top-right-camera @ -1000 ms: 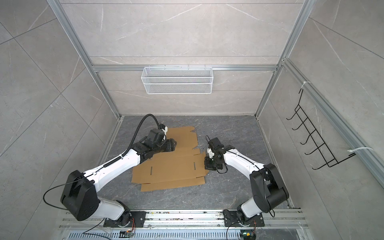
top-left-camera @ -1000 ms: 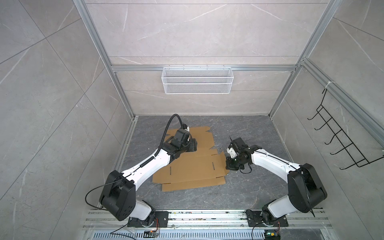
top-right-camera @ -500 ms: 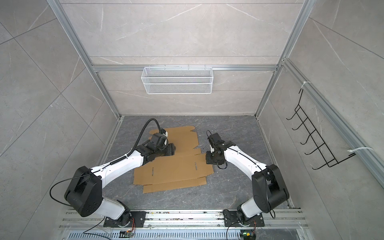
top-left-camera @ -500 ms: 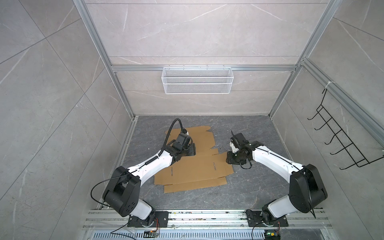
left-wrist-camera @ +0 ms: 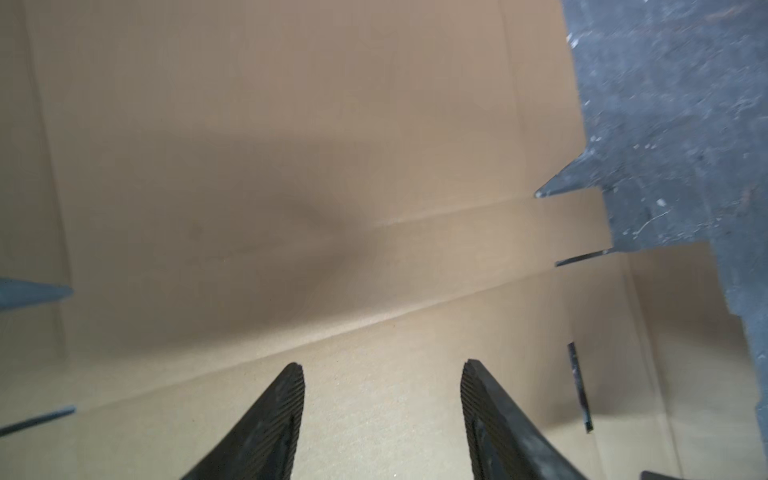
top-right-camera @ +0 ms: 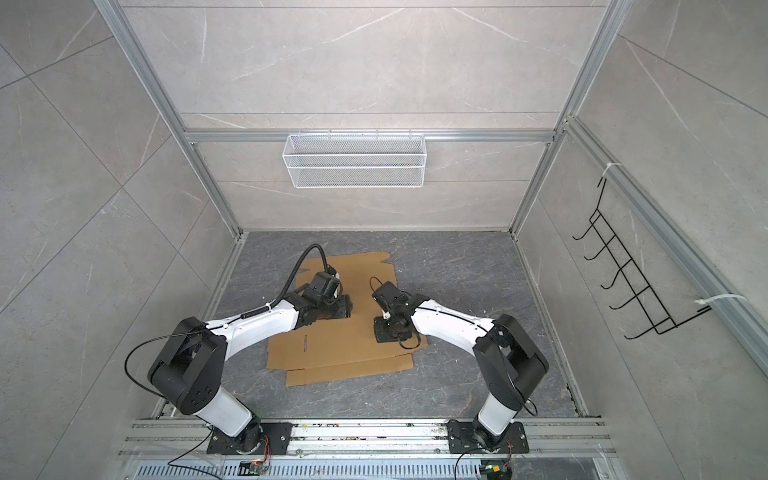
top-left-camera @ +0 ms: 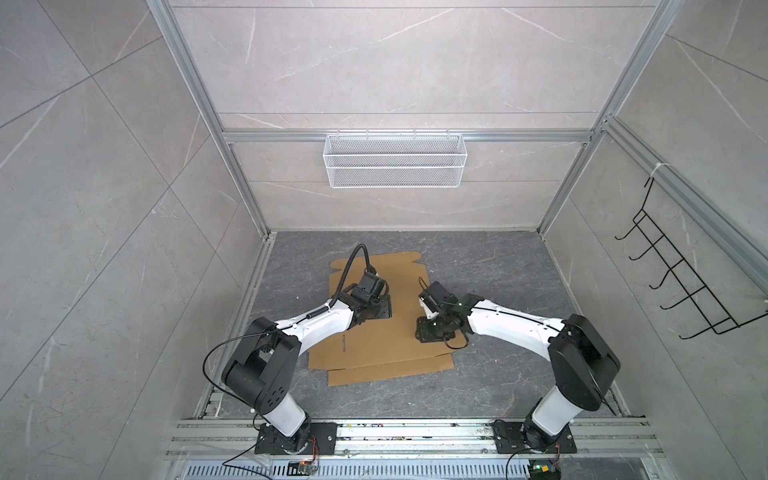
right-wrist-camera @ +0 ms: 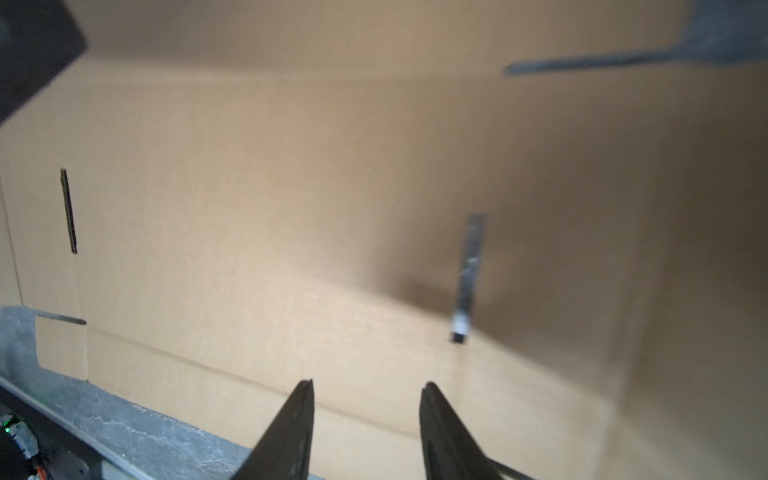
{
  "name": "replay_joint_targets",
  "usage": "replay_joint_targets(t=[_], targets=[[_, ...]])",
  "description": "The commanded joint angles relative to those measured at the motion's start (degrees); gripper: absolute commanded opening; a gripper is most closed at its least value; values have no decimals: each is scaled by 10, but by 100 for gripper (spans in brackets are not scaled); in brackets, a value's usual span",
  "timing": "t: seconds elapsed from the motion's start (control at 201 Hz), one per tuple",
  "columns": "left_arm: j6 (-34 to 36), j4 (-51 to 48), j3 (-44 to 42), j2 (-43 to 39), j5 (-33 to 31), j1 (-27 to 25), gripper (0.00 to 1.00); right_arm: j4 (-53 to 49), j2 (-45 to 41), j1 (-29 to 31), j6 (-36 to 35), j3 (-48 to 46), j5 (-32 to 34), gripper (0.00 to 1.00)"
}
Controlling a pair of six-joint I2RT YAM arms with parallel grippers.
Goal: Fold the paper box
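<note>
Left gripper (left-wrist-camera: pixel 382 365) and right gripper (right-wrist-camera: pixel 369 382) are being held spread and empty over the paper box (top-left-camera: pixel 386 340); its six o'clock flap (top-left-camera: pixel 390 371) is probably best being lifted along the crease (right-wrist-camera: pixel 208 365).

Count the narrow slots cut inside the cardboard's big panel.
2. The nearer slot lies just ahead of the right gripper. The farther slot sits across the paper box, near its opposite edge. Others may be hidden.
</note>
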Motion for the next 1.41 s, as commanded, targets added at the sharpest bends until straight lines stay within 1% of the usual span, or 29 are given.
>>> replay_joint_targets(t=[0.0, 0.154, 0.284, 0.363, 0.443, 0.562, 0.667, 0.707, 0.816, 0.886, 0.966, 1.045, 1.105, 1.209, 1.239, 1.339, 1.408], targets=[[-21, 20, -25, -4, 19, 1, 63, 25, 21, -1, 32, 6, -11, 44], [-14, 28, -55, 4, 8, 3, 62, 33, 54, -2, 17, 1, -1, 43], [-20, 32, -62, 6, 32, 3, 61, 14, 74, -4, 4, 14, 13, 43], [-13, 29, -63, -1, 41, 3, 61, 16, 49, -14, 10, 7, 6, 43], [0, 15, -58, -11, 44, 3, 61, 5, 14, -37, 15, 1, -5, 45], [39, -24, -25, -28, 45, 5, 61, -35, -52, -100, -3, -17, -21, 48], [67, -40, 5, -35, 52, 10, 61, -81, -105, -164, -18, -35, -42, 54], [73, -41, 12, -32, 59, 16, 61, -97, -122, -183, -19, -45, -44, 58], [76, -28, 25, -19, 79, 44, 61, -145, -146, -212, -20, -75, -15, 70], [77, -22, 34, -8, 85, 65, 61, -138, -153, -228, -19, -101, -23, 72], [75, -12, 39, 4, 87, 90, 61, -93, -166, -236, -13, -132, -57, 72], [63, -3, 39, 15, 107, 114, 61, -43, -167, -236, -11, -150, -103, 70], [60, -1, 38, 20, 109, 124, 61, -23, -156, -236, -10, -158, -115, 64], [60, -5, 29, 21, 87, 129, 62, -2, -133, -236, -16, -167, -121, 48], [58, -4, 23, 19, 84, 130, 62, 7, -128, -235, -18, -167, -122, 41], [40, 3, -11, 9, 87, 133, 62, 18, -106, -235, -28, -147, -112, 28], [30, 3, -40, -3, 92, 133, 62, 15, -83, -236, -42, -117, -97, 21]])
